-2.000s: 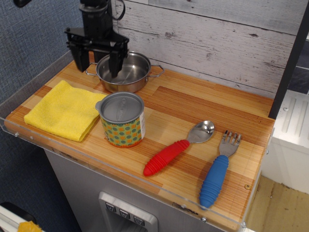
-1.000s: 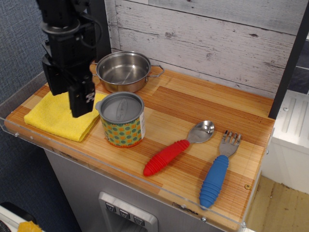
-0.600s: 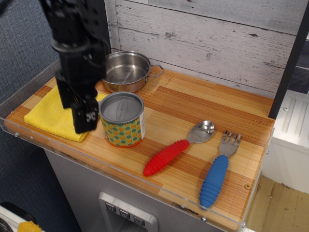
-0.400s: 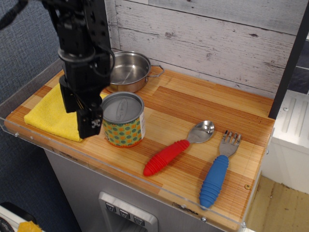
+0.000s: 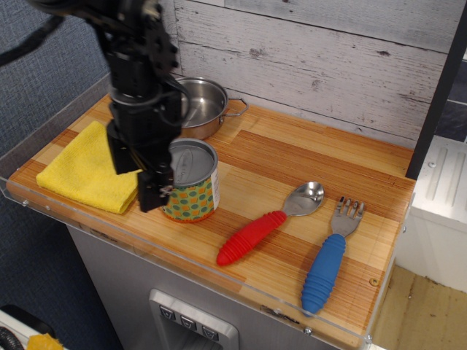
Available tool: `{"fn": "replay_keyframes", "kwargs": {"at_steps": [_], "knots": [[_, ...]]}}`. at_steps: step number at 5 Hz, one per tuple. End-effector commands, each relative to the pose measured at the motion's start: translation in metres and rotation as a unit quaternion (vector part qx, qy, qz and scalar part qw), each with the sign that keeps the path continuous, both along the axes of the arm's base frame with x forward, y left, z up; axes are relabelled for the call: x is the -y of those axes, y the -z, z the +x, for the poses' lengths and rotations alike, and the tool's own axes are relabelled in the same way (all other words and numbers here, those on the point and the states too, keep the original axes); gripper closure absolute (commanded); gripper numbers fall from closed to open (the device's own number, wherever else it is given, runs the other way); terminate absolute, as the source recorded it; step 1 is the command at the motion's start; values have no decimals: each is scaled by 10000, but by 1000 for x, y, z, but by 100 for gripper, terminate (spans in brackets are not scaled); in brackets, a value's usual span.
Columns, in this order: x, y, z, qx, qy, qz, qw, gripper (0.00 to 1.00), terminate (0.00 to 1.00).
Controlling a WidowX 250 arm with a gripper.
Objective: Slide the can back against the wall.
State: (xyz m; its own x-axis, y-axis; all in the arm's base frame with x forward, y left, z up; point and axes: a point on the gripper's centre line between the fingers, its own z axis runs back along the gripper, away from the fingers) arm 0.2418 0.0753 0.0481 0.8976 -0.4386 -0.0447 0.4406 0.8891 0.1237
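Observation:
The can [image 5: 194,182], a short tin with a grey pull-tab lid and a yellow dotted label, stands upright near the front edge of the wooden counter [image 5: 306,157]. It is well clear of the whitewashed plank wall [image 5: 328,65] at the back. My black gripper [image 5: 139,188] hangs low at the can's front-left side, right beside it and covering part of its left edge. Its two fingers look spread and nothing is between them. I cannot tell whether it touches the can.
A steel two-handled pot [image 5: 204,106] stands behind the can, close to the plank wall. A yellow cloth [image 5: 76,171] lies to the left. A red-handled spoon [image 5: 266,226] and a blue-handled fork [image 5: 328,259] lie to the right. A clear plastic lip edges the counter.
My gripper has come from above the pot, forward over the yellow cloth, then down and right to the can's front-left side. The can has not moved.

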Motion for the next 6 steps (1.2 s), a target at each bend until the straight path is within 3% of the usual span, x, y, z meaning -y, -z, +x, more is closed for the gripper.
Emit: {"fn": "replay_keyframes", "kwargs": {"at_steps": [1, 3, 4, 6], "knots": [[-6, -9, 24, 471, -333, -128, 9982, 0, 0], [2, -12, 54, 815, -306, -408, 9954, 0, 0], [9, -12, 69, 939, -257, -405, 9944, 0, 0], [21, -11, 92, 1052, -70, -546, 9929, 0, 0]]}}
